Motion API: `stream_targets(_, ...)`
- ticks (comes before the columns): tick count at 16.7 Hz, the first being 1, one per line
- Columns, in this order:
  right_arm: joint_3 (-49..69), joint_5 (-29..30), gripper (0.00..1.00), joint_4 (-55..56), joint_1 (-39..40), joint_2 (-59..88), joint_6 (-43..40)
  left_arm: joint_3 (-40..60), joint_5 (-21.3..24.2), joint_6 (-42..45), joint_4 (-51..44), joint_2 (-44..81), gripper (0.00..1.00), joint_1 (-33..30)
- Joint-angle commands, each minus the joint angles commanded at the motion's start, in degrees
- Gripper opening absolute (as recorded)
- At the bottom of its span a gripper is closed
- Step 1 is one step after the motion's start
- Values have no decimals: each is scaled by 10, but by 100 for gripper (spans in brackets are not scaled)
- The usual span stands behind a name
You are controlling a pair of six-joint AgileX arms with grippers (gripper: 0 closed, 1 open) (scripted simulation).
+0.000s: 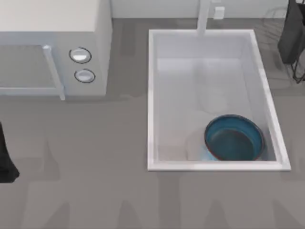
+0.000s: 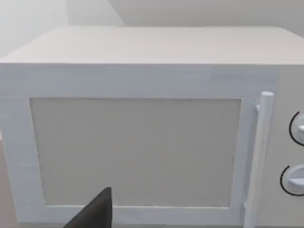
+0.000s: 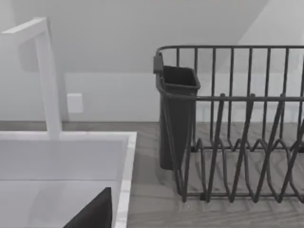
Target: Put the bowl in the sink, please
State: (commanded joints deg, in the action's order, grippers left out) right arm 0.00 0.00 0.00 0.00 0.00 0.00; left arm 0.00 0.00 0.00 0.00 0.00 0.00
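Bowl point(image 1: 234, 138) sits inside the sink point(image 1: 152, 95), task seemingly done; I cannot tell either arm's jaws.

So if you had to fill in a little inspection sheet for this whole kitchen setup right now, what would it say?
Surface: grey countertop.
Job's things: the bowl, blue-teal, sits upright inside the sink, in the near right corner of the basin, far from the faucet.
Clutter: white microwave at the left, door shut, two round knobs; dark wire dish rack with a cutlery cup beyond the sink's right side.
Grippers: a dark part of the left arm shows at the left edge; a fingertip of the left gripper faces the microwave, one of the right gripper hangs over the sink.
Cables: nothing seen.
Surroundings: plain pale wall behind.
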Motion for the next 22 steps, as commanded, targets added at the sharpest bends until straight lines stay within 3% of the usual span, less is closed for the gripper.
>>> stream_targets(4,17,0,100,-11,3,17,0,0,0,0,0,0,100,0)
stream_targets(9,153,1,100,-93,18,168,-2,0,0,0,0,0,100,0)
stream_targets(22,695,7,100,-468,90,964,-24,0,0,0,0,0,100,0)
